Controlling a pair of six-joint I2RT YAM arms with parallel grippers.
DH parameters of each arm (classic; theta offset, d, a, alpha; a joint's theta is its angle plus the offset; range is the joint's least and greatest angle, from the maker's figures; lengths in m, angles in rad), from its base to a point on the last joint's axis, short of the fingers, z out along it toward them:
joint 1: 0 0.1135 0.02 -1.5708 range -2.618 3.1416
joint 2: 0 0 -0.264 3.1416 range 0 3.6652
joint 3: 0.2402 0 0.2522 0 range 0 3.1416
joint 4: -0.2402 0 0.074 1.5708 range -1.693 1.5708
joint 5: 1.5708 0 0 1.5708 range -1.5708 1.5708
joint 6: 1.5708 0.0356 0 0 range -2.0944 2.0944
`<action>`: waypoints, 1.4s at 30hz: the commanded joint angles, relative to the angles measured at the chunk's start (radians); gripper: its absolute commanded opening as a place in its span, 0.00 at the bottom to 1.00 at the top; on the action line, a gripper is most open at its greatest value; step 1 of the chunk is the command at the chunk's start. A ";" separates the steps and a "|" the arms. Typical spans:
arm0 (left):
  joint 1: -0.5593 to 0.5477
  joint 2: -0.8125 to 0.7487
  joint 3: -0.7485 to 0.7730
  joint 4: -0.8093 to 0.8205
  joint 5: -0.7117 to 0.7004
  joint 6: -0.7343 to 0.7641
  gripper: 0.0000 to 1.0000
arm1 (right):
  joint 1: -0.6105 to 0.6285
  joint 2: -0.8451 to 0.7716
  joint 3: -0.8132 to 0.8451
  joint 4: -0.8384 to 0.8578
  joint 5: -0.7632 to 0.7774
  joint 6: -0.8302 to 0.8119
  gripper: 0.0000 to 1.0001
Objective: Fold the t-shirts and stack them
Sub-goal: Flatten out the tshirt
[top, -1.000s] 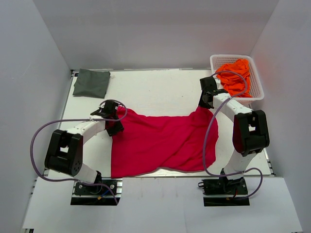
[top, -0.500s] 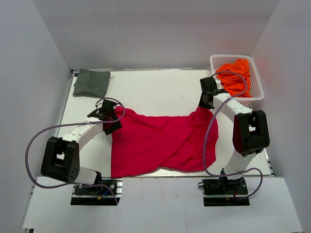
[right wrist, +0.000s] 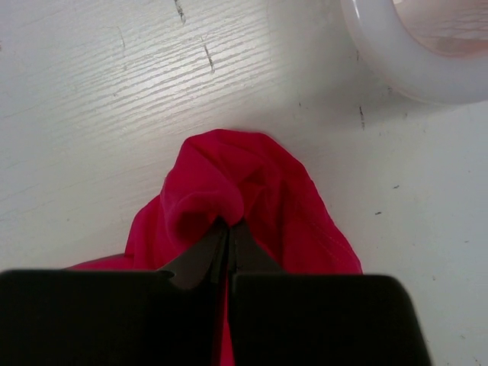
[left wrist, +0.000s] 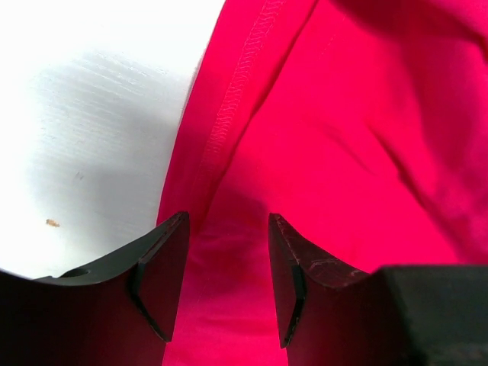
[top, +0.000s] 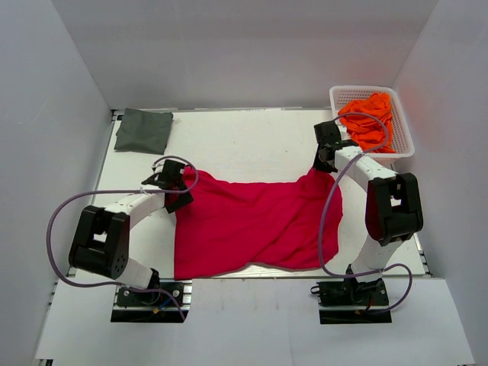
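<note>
Right now the crimson t-shirt (top: 252, 221) lies spread across the near half of the white table (top: 252, 145), rumpled rather than flat, with its near edge running along the table's front edge and loose folds crossing its middle. Over at the shirt's far left corner the left gripper (top: 175, 192) hangs low, and its wrist view shows the jaws standing apart, with red cloth filling the gap between the two dark fingers (left wrist: 164, 267) and a stitched hem running up and away just beside bare tabletop; whether the fingers actually touch the cloth I cannot tell. On the other side, the right gripper (top: 324, 162) sits at the shirt's far right corner with its jaws pressed together, pinching a small bunched peak of the red fabric that stands up a little from the table. Just beyond that arm, in the far right corner, the white mesh basket (top: 347, 93) holds a heap of orange t-shirts (top: 370, 118). Well apart from all this, in the far left corner, the grey-green t-shirt (top: 143, 130) lies folded into a neat flat rectangle.
</note>
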 commanded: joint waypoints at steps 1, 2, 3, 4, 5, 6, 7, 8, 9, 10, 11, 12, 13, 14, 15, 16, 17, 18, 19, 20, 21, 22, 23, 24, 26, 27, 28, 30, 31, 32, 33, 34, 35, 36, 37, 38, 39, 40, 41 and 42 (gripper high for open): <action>0.001 0.008 -0.017 0.039 -0.007 0.007 0.56 | -0.005 -0.035 0.041 -0.022 0.029 -0.011 0.00; 0.001 0.017 -0.026 0.039 -0.007 0.007 0.56 | -0.006 -0.035 0.047 -0.024 0.031 -0.011 0.00; 0.001 0.018 -0.026 0.028 -0.007 0.007 0.56 | -0.008 -0.033 0.052 -0.028 0.029 -0.011 0.00; 0.001 0.018 -0.026 0.028 -0.018 0.007 0.56 | -0.008 -0.032 0.054 -0.030 0.027 -0.009 0.00; 0.001 0.018 -0.026 0.028 -0.018 0.007 0.56 | -0.006 -0.035 0.058 -0.030 0.023 -0.014 0.00; 0.001 0.008 -0.026 0.028 -0.018 0.007 0.56 | -0.008 -0.035 0.058 -0.030 0.027 -0.013 0.00; 0.001 0.008 -0.036 0.028 -0.018 0.007 0.56 | -0.008 -0.037 0.060 -0.030 0.027 -0.014 0.00; 0.001 -0.001 -0.036 0.040 -0.018 0.007 0.56 | -0.008 -0.040 0.058 -0.031 0.024 -0.013 0.00; 0.001 -0.001 -0.036 0.053 0.002 0.007 0.54 | -0.008 -0.038 0.058 -0.030 0.024 -0.012 0.00; 0.001 -0.011 -0.045 0.053 0.012 0.018 0.49 | -0.006 -0.038 0.058 -0.031 0.024 -0.012 0.00; 0.001 -0.012 -0.045 0.063 0.022 0.018 0.45 | -0.008 -0.040 0.058 -0.030 0.026 -0.011 0.00; 0.001 -0.022 -0.045 0.064 0.022 0.029 0.40 | -0.006 -0.038 0.055 -0.030 0.026 -0.009 0.00; -0.008 -0.031 -0.054 0.064 0.022 0.029 0.33 | -0.005 -0.038 0.055 -0.033 0.026 -0.011 0.00; -0.009 -0.032 -0.054 0.064 0.022 0.029 0.31 | -0.003 -0.037 0.055 -0.033 0.029 -0.008 0.00; -0.009 -0.032 -0.054 0.064 0.022 0.029 0.27 | -0.003 -0.037 0.054 -0.033 0.021 -0.005 0.00; -0.009 -0.042 -0.054 0.053 0.022 0.029 0.26 | -0.008 -0.035 0.057 -0.031 0.021 -0.008 0.00; -0.009 -0.042 -0.054 0.053 0.022 0.029 0.26 | -0.008 -0.035 0.055 -0.030 0.021 -0.005 0.00; -0.009 -0.053 -0.054 0.039 0.022 0.029 0.26 | -0.006 -0.033 0.058 -0.036 0.018 -0.006 0.00; -0.009 -0.053 -0.045 0.022 0.022 0.029 0.26 | -0.006 -0.033 0.057 -0.033 0.020 -0.008 0.00; -0.009 -0.067 -0.045 0.013 0.022 0.029 0.26 | -0.006 -0.032 0.058 -0.033 0.015 -0.006 0.00; -0.009 -0.079 -0.031 0.002 0.022 0.029 0.29 | -0.008 -0.032 0.057 -0.034 0.018 -0.009 0.00; -0.009 -0.079 -0.031 -0.025 0.022 0.020 0.33 | -0.005 -0.032 0.057 -0.033 0.017 -0.006 0.00; -0.009 -0.088 -0.020 -0.038 0.031 0.019 0.37 | -0.009 -0.032 0.057 -0.033 0.017 -0.006 0.00; -0.009 -0.088 -0.020 -0.048 0.031 0.019 0.37 | -0.008 -0.030 0.057 -0.031 0.017 -0.006 0.00; -0.009 -0.100 -0.011 -0.048 0.042 0.019 0.46 | -0.008 -0.024 0.054 -0.033 0.014 -0.006 0.00; -0.018 -0.101 -0.011 -0.058 0.054 0.019 0.48 | -0.006 -0.023 0.054 -0.033 0.015 -0.008 0.00; -0.018 -0.101 -0.011 -0.058 0.063 0.019 0.50 | -0.005 -0.021 0.055 -0.034 0.015 -0.005 0.00; -0.018 -0.091 -0.023 -0.058 0.072 0.029 0.53 | -0.008 -0.017 0.054 -0.036 0.012 -0.008 0.00; -0.018 -0.082 -0.023 -0.049 0.072 0.029 0.53 | -0.009 -0.014 0.055 -0.036 0.012 -0.008 0.00; -0.018 -0.082 -0.032 -0.036 0.094 0.029 0.53 | -0.006 -0.014 0.054 -0.033 0.011 -0.008 0.00; -0.018 -0.073 -0.033 -0.036 0.094 0.029 0.53 | -0.006 -0.012 0.055 -0.036 0.012 -0.008 0.00; -0.018 -0.064 -0.033 -0.024 0.104 0.029 0.53 | -0.008 -0.013 0.058 -0.034 0.011 -0.011 0.00; -0.018 -0.064 -0.042 -0.015 0.105 0.029 0.53 | -0.005 -0.010 0.058 -0.036 0.015 -0.009 0.00; -0.018 -0.055 -0.042 -0.015 0.105 0.029 0.53 | -0.006 -0.013 0.058 -0.039 0.015 -0.009 0.00; -0.018 -0.045 -0.042 -0.015 0.105 0.029 0.53 | -0.006 -0.015 0.061 -0.037 0.015 -0.011 0.00; -0.018 -0.045 -0.042 -0.015 0.105 0.029 0.53 | -0.006 -0.015 0.060 -0.037 0.017 -0.014 0.00; -0.018 -0.045 -0.033 -0.015 0.105 0.029 0.53 | -0.009 -0.014 0.061 -0.039 0.018 -0.013 0.00; -0.018 -0.045 -0.033 -0.015 0.105 0.029 0.53 | -0.008 -0.014 0.060 -0.036 0.020 -0.012 0.00; -0.018 -0.059 -0.033 -0.004 0.117 0.029 0.53 | -0.006 -0.017 0.060 -0.039 0.018 -0.014 0.00; -0.018 -0.068 -0.033 -0.004 0.126 0.029 0.53 | -0.008 -0.014 0.057 -0.039 0.020 -0.017 0.00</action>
